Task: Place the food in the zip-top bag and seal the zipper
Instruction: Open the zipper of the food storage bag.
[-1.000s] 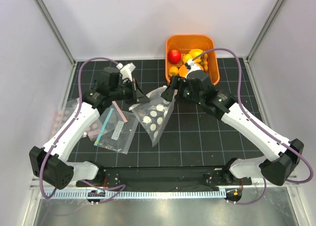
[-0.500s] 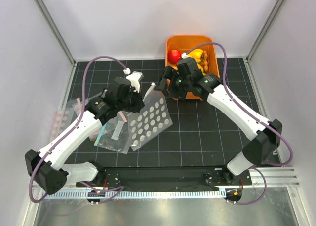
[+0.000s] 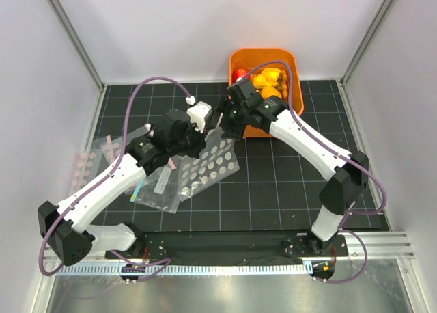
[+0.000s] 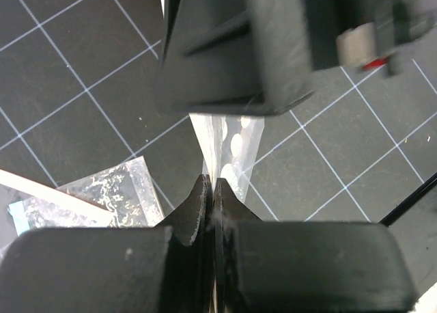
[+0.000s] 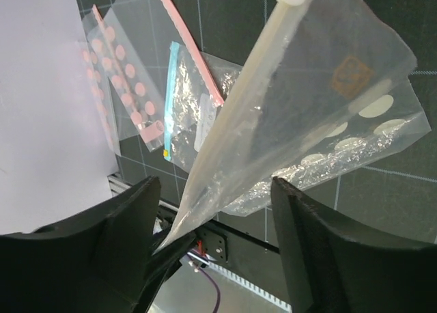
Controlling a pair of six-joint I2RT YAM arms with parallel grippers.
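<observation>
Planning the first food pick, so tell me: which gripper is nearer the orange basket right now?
Right. The right gripper sits at the orange basket's near-left corner; the left gripper is farther left, pinching the dotted bag.

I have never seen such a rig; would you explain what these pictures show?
Two robot arms stand side by side, each ending in a two-finger gripper. One picture looks down from above and behind; the other two come from cameras on the wrists. On the black gridded mat lies a teal-striped bag, with a pink-dotted bag beside it and an orange basket of toy food. The left gripper is pinched shut on the held-up white-dotted bag; the right gripper is open, the bag's zipper passing between its fingers.
</observation>
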